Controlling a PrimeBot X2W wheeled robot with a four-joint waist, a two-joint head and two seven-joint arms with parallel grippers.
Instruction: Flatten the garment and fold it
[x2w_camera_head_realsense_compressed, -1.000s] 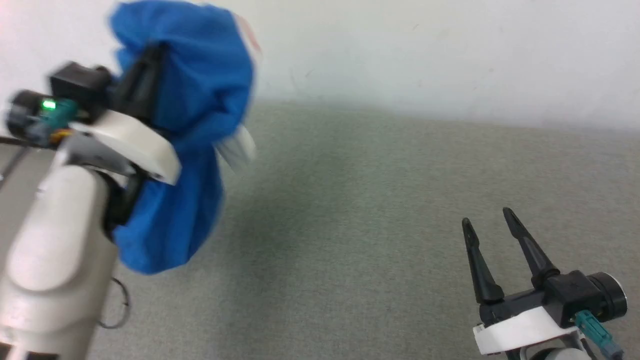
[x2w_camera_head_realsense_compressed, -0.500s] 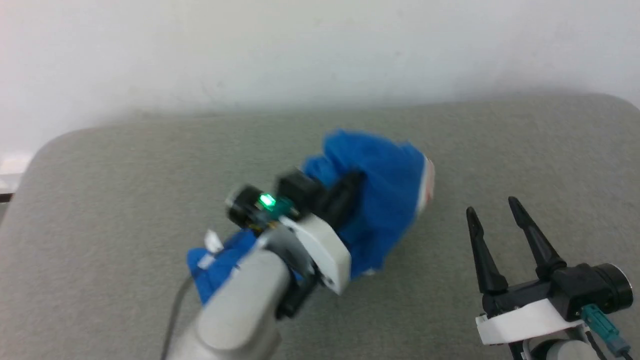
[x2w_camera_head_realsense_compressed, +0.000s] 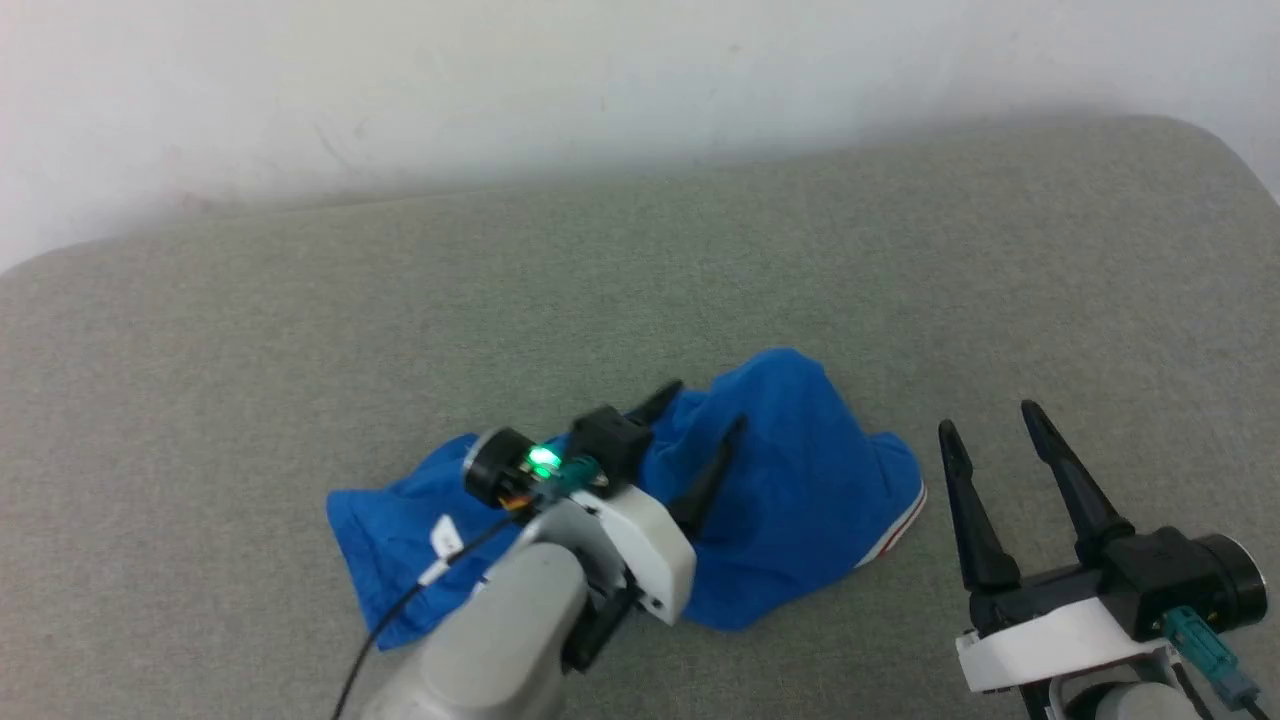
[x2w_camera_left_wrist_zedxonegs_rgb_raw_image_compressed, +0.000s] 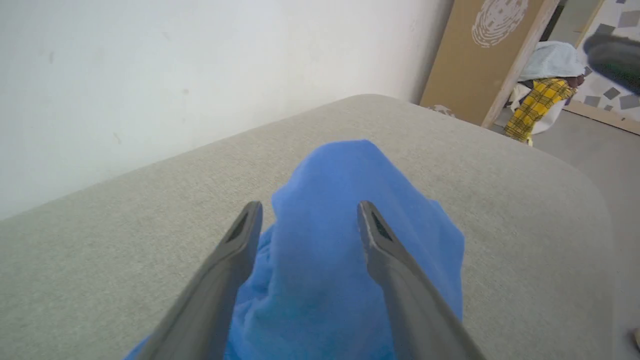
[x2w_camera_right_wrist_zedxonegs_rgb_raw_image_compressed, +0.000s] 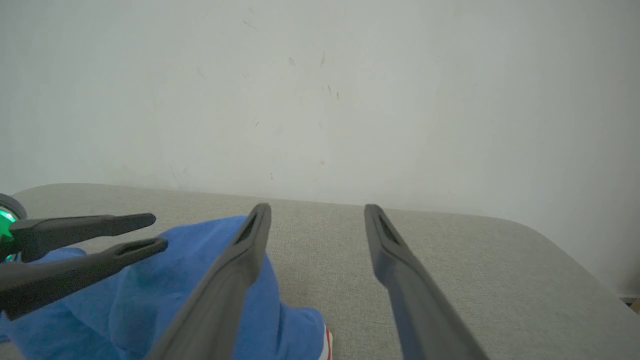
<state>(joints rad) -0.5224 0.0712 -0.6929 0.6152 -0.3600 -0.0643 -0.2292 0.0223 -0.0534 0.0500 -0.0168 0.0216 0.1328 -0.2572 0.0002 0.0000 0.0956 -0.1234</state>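
We find the royal-blue jersey garment (x2w_camera_head_realsense_compressed: 800, 480) lying crumpled on the grey fabric-covered pad (x2w_camera_head_realsense_compressed: 640, 280), not yet flattened. Its long axis runs left to right across the head view.

The flat left end of the cloth lies beside the left forearm. The left gripper (x2w_camera_head_realsense_compressed: 708, 403) stands over the middle of the heap. Its fingers are spread wide and straddle a raised ridge of blue cloth, as the left wrist view confirms (x2w_camera_left_wrist_zedxonegs_rgb_raw_image_compressed: 310, 205). We judge the cloth released, for nothing is pinched.

Further right, the white trim with a thin red stripe (x2w_camera_head_realsense_compressed: 900, 525) marks the garment's right-hand edge.

The right gripper (x2w_camera_head_realsense_compressed: 988, 415) hovers just beside that edge, apart from it. Its fingers are parted and empty, pointing toward the white wall (x2w_camera_right_wrist_zedxonegs_rgb_raw_image_compressed: 320, 100).

The coming spread turns on this: the left arm is already above the cloth, while the right is nearer the striped edge.
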